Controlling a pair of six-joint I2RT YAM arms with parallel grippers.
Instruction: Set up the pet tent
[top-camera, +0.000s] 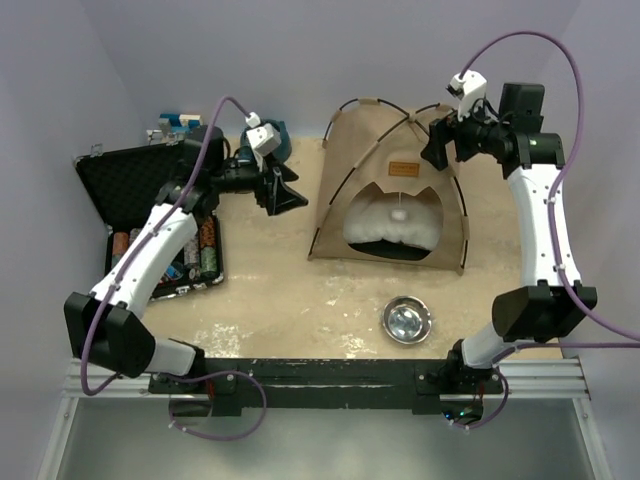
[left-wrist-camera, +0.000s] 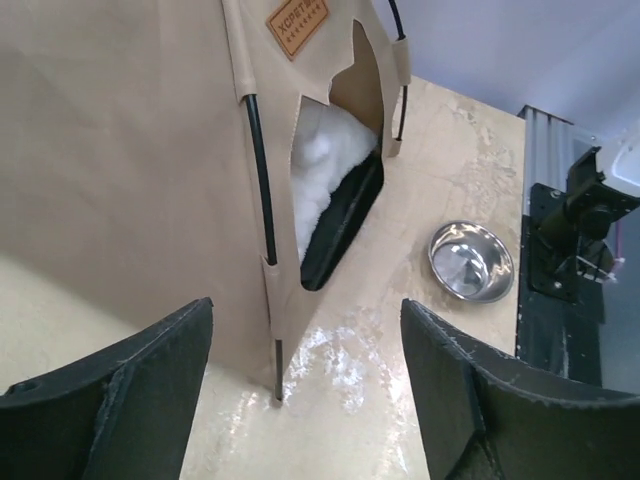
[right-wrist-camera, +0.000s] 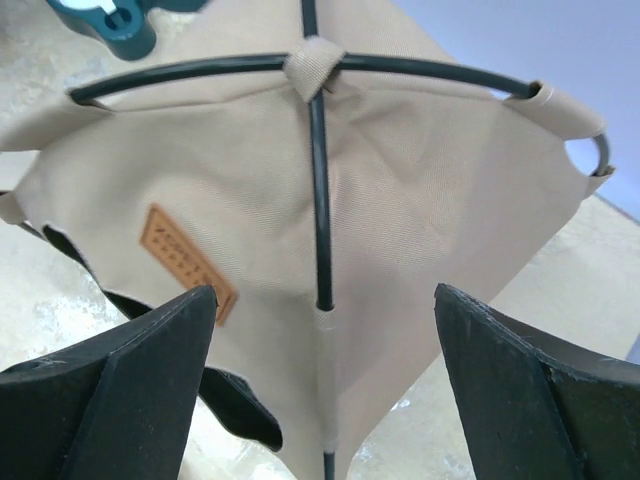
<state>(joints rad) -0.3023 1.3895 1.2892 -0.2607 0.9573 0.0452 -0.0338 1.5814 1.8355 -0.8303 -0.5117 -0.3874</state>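
Observation:
The tan pet tent (top-camera: 390, 160) stands upright at the back middle of the table, its thin dark poles crossed at the top and a white cushion with a small white pom-pom (top-camera: 401, 212) inside the rounded entrance. My left gripper (top-camera: 283, 188) is open and empty just left of the tent; the left wrist view shows the tent's side wall (left-wrist-camera: 130, 150) and a pole foot (left-wrist-camera: 277, 385) on the table. My right gripper (top-camera: 437, 145) is open and empty at the tent's upper right, facing the crossed poles (right-wrist-camera: 316, 62) and a tan label (right-wrist-camera: 185, 260).
A steel bowl (top-camera: 407, 319) sits in front of the tent, also in the left wrist view (left-wrist-camera: 471, 260). An open black case (top-camera: 130, 180) with stacks of poker chips lies at the left. A teal object (top-camera: 275, 135) stands behind the left gripper.

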